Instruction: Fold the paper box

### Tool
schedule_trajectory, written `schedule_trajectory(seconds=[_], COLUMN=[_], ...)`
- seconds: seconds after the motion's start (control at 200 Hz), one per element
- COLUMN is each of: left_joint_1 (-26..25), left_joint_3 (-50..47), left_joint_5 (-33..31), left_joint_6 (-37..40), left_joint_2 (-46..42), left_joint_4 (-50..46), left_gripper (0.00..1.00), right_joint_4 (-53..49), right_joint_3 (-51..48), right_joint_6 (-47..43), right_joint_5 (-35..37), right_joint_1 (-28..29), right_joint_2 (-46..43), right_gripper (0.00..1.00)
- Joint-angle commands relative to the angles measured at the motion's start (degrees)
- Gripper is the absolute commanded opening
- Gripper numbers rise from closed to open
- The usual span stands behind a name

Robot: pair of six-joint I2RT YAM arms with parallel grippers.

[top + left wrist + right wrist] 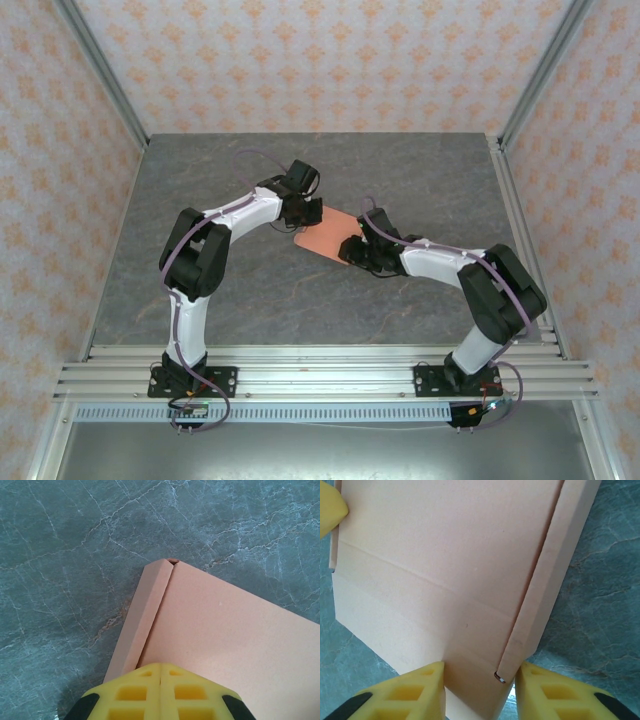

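Straddling the paper box (445, 570) corner, the right pincer (480, 672) seems parted

The paper box (225, 640) is running off the left wrist view at 3 and 6 o'clock. The left gripper (160, 680) is hiding whether card is sitting between its closed tips. The right wrist view is cropping the box at 12 o'clock and the right gripper (479, 680) at 6.
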Motion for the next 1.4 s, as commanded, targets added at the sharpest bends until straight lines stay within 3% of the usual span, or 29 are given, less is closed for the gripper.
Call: schedule_trajectory(seconds=[0.0, 0.255, 0.601, 0.736, 1.396], left_joint_1=[-0.85, -0.84, -0.83, -0.88, -0.98], left_joint_3=[-1.17, -1.17, -0.83, -0.82, -1.07], left_joint_5=[0.46, 0.00, -0.49, -0.51, -0.10], left_joint_6=[-0.33, -0.01, 0.22, 0.10, -0.37], left_joint_2=[0.88, 0.87, 0.79, 0.62, 1.05], left_joint_4=[-2.09, -2.36, -2.97, -3.05, -2.46], left_gripper=[0.04, 0.04, 0.04, 0.04, 0.04], right_joint_4=[2.68, -3.47, -4.46, -5.36, -4.40], right_joint_3=[-0.03, 0.43, 0.43, 0.22, 2.44], right_joint_6=[-0.61, -4.37, -3.83, -2.30, -0.15], right_joint_5=[3.17, 8.31, 6.75, 5.06, 6.35], right_joint_1=[0.57, 0.56, 0.54, 1.95, 3.59], right_joint_2=[-1.84, -5.03, -5.03, -4.41, -0.85], right_gripper=[0.41, 0.54, 0.55, 0.68, 0.66])
